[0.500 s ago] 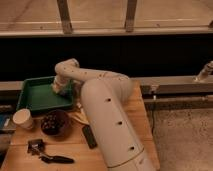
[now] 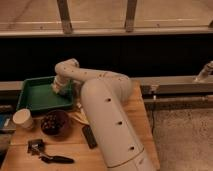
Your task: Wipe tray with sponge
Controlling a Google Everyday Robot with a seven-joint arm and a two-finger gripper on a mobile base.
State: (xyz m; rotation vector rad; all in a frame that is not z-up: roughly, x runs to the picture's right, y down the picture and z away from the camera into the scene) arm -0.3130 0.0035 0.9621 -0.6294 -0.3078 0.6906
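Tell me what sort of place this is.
Likely an indoor lab or office test station: a wooden table by a window, set with a tray, bowl and cup. The end effector is over the tray's right side.

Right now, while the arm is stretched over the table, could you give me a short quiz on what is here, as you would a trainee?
1. True or false: the gripper is over the right end of the tray.
2. What stands just left of the dark brown bowl? A) white paper cup B) glass bottle C) folded towel
3. Fill in: the tray's colour is ____.
Key: 1 true; 2 A; 3 green.
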